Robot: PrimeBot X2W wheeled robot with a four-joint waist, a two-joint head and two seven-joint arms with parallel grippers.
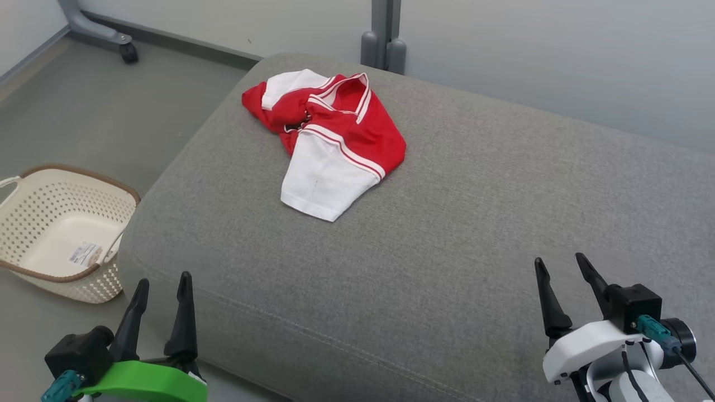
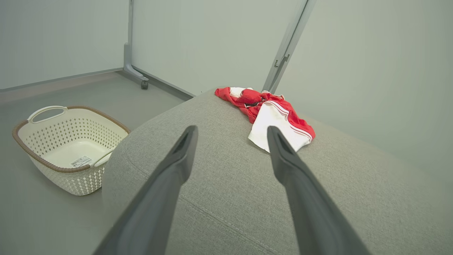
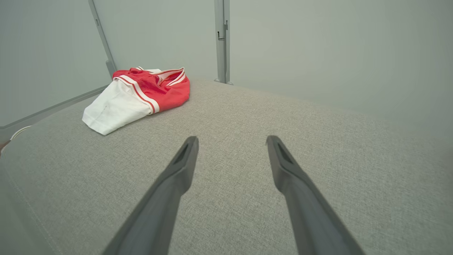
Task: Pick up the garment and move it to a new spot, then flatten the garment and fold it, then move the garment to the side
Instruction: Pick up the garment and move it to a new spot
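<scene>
- A grey fabric cushion [image 1: 424, 268] is taking up most of the head view, sitting on a grey floor [image 1: 84, 111] with pale partition panels behind it.
- A grey partition post [image 1: 382, 28] is rising behind the cushion's far edge, and a castered foot [image 1: 127, 52] is resting on the floor at far left.
- A cream perforated laundry basket [image 1: 84, 171] with a brown rim is standing on the floor just beside the cushion's left side.
- A crumpled red-and-white shirt [image 1: 335, 139] is lying on the far left part of the cushion. Its long axis is running from the bunched red collar end at the far edge to a white sleeve, which is pointing its hem toward the robot.
- The left gripper [image 1: 163, 279] is hovering at the near left corner, fingers spread wide and holding nothing, with the shirt well ahead and to its right.
- The right gripper [image 1: 558, 258] is hanging over the near right part, equally wide and empty, with the shirt well ahead and to its left.
</scene>
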